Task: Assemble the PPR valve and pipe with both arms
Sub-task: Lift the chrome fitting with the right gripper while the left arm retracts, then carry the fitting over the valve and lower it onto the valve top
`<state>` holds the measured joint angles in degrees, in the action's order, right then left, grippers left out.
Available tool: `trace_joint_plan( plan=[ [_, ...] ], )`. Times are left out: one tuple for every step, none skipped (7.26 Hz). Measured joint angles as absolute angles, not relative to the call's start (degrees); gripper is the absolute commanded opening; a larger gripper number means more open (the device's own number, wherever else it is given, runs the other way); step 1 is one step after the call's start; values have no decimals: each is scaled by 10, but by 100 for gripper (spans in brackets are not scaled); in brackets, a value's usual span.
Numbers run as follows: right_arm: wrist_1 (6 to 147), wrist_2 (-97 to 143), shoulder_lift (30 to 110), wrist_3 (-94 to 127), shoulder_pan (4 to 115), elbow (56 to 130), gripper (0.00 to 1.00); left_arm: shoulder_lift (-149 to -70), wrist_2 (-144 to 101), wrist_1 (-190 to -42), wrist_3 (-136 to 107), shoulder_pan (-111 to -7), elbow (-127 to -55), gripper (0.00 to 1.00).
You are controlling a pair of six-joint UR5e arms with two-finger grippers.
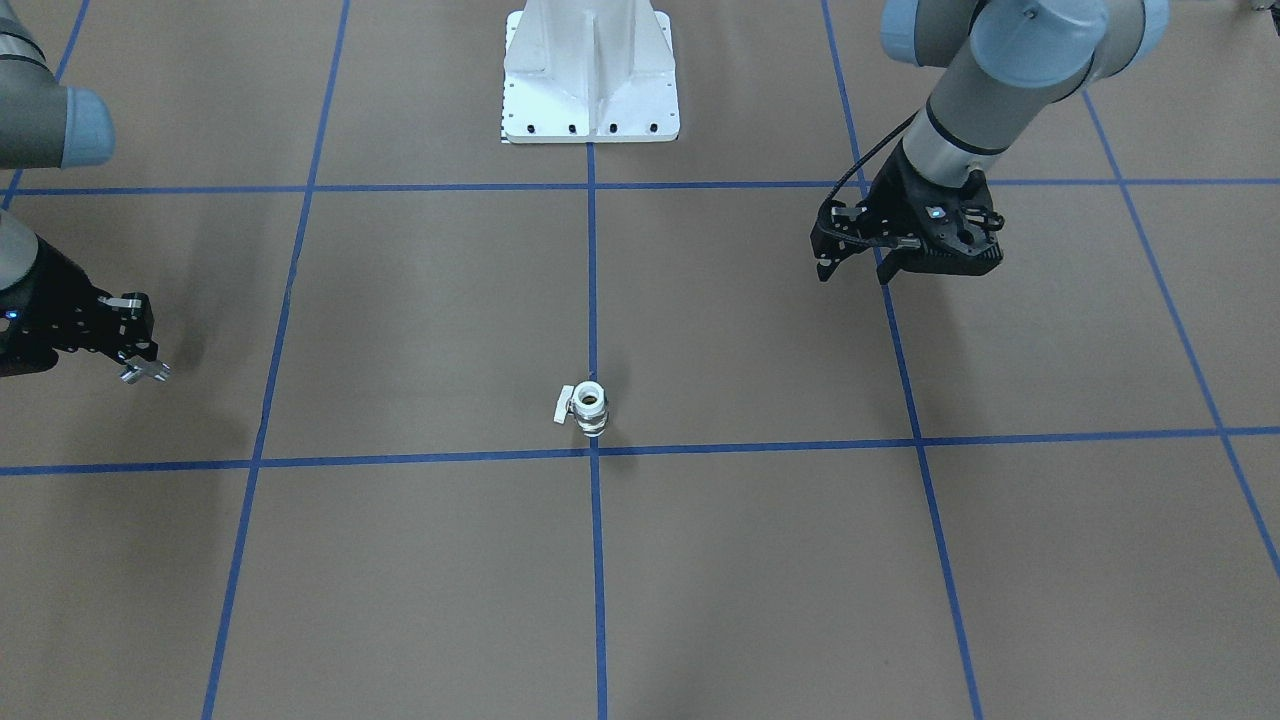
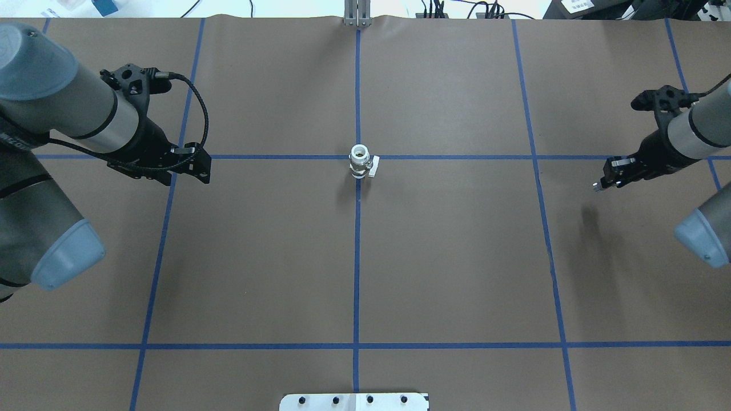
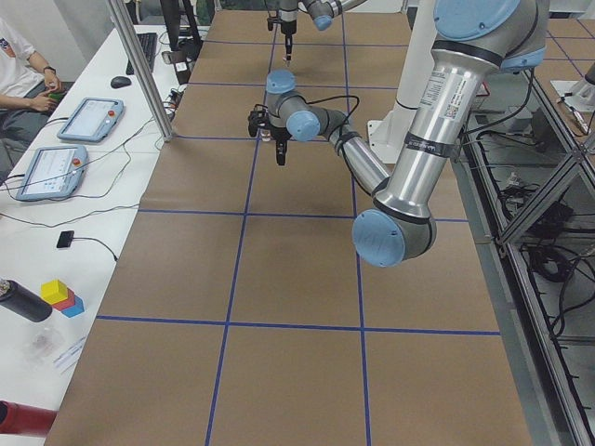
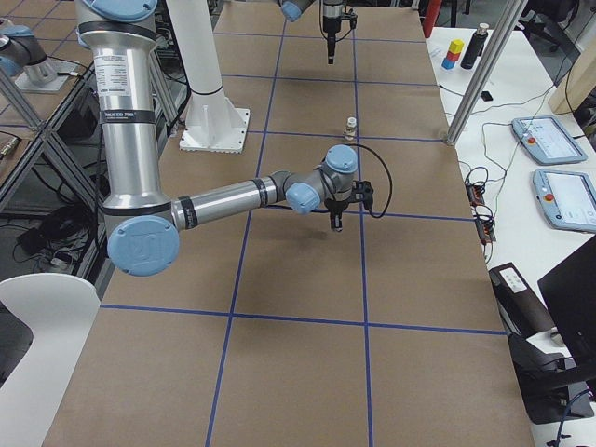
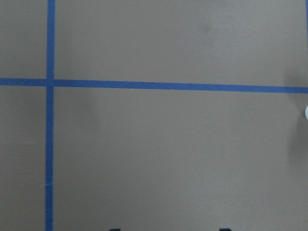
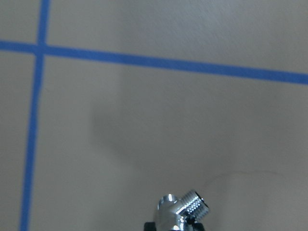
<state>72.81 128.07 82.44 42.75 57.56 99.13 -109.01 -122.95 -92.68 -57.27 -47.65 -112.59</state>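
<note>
Right gripper [image 1: 137,356] is clamped on the tiny shiny chrome pipe [image 6: 184,211], threaded stub poking out, off at the table's side. Left gripper [image 1: 853,274] hangs open and empty. The stubby white-ended, metal-waisted PPR valve [image 1: 589,406] stands upright on the centre blue tape line [image 1: 597,560], well apart from both. It looks light, rigid and tippy. Best pinch the metal waist squarely, clear of the small white lever [image 1: 562,411].

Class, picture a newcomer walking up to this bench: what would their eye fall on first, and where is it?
The PPR valve stands upright, alone, by a crossing of blue tape lines mid-table. On one side the right arm holds the shiny chrome pipe in its shut jaws; opposite, the left arm hangs with jaws open and empty.
</note>
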Motion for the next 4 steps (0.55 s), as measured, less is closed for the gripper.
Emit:
trace_joint_plan(
  plan=[
    [783,1280,768,448,571,993,0,-1066,-1231,-927,-543,-489,-1135,74],
    [846,1278,704,472,561,993,0,-1042,-1232,-928,-512,-501,-1142,74],
    [894,1271,645,508,545,990,0,-1024,-1232,-928,-489,-509,-1146,74],
    [918,1257,598,554,523,987,0,-1008,-1232,-929,-467,-517,-1147,75]
  ],
)
